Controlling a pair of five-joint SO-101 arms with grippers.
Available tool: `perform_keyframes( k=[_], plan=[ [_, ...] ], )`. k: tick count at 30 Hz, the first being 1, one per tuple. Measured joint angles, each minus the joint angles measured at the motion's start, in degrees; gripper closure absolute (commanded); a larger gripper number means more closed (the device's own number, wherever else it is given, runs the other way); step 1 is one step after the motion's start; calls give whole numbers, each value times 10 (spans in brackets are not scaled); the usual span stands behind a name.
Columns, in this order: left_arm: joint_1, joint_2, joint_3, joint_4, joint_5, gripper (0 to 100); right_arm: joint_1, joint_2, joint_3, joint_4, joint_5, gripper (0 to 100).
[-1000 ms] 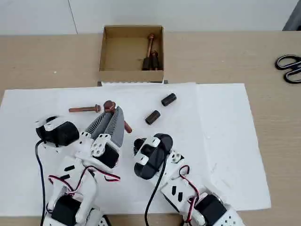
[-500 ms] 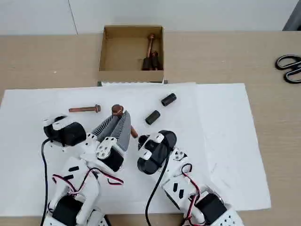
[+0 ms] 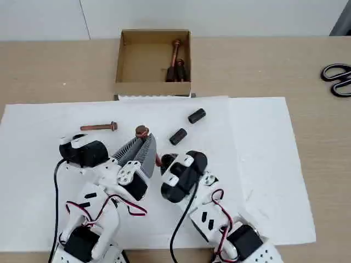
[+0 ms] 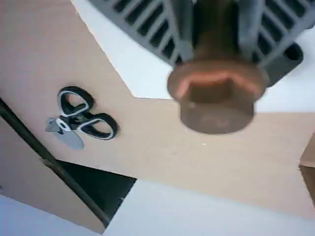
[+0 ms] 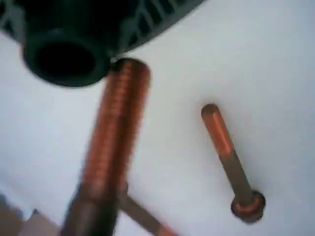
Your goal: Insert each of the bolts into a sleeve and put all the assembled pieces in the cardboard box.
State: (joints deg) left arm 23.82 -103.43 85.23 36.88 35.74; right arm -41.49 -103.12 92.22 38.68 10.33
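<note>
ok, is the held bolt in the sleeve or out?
Out. The bolt's threaded tip sits beside the sleeve's open, empty bore, not inside it.

No text, label, brand, number or sign can be read in any view. The cardboard box point(image 3: 153, 87) at the far edge of the bench point(image 3: 55, 60) has plain brown walls, and the white paper sheet point(image 3: 258, 164) is unmarked. Small dark marks on a white arm housing point(image 3: 204, 222) are too small to make out.

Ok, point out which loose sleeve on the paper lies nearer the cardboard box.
The far sleeve, upper right of the pair in the high view; the near sleeve lies lower left.
</note>
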Motion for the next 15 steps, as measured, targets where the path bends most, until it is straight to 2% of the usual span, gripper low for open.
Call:
perform_keyframes(
  k=[15],
  plan=[
    [-7, 0, 0, -22, 0, 994, 0, 0, 29, -1, 1, 996]
  ],
)
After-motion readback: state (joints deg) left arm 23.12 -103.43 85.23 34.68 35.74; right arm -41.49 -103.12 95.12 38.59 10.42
